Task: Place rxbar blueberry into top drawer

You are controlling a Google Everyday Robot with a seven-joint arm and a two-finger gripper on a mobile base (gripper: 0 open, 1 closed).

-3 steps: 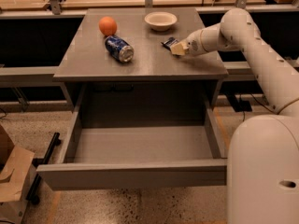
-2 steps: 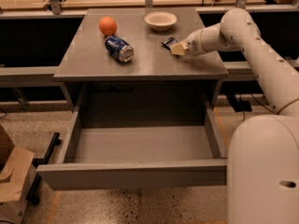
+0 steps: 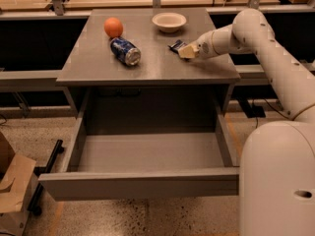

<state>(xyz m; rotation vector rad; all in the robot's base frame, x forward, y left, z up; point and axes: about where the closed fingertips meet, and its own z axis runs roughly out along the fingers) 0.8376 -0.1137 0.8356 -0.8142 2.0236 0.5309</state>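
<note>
Seeing my end effector [image 3: 187, 51] at the dark-blue glossy snack bar [image 3: 175, 45] on the grey table [image 3: 93, 65]; grip I cannot tell.

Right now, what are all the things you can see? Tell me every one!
grey cabinet: one, grey, centre
round orange fruit: one, orange, cabinet top, back left
blue metal soda can: one, blue, on its side beside the fruit
small round bowl: one, cream, cabinet top, back middle
flat dark blue snack bar: one, dark blue, front right of the bowl
wide grey top drawer: one, grey, pulled open below the top
brown cardboard box: one, brown, floor, lower left
white robot arm: one, white, reaching from the right
gripper: one, pale, at the snack bar
</note>
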